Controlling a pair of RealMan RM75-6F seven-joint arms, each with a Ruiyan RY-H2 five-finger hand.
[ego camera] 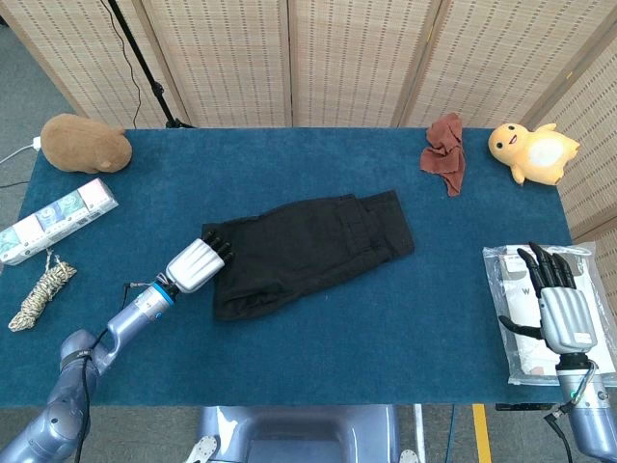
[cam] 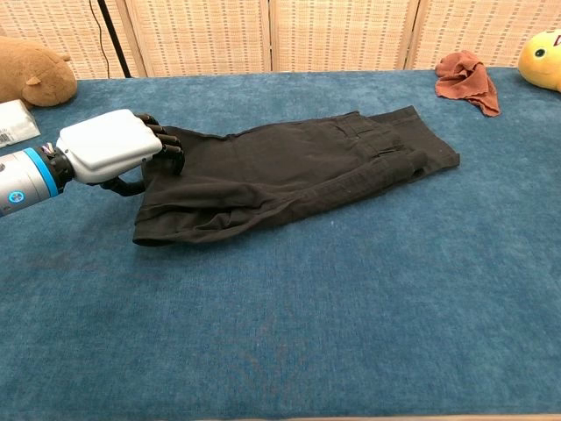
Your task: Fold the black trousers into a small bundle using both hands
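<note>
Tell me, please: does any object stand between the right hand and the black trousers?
Nothing visible does. The right hand hovers over a plastic packet at the table's right edge, and only bare blue table cover lies between it and the black trousers. The left hand already touches their left end.

A blue-carpeted table is seen bearing folded black trousers, a rust-red rag, yellow duck plush, brown plush, tissue pack, rope coil and a plastic packet.
</note>
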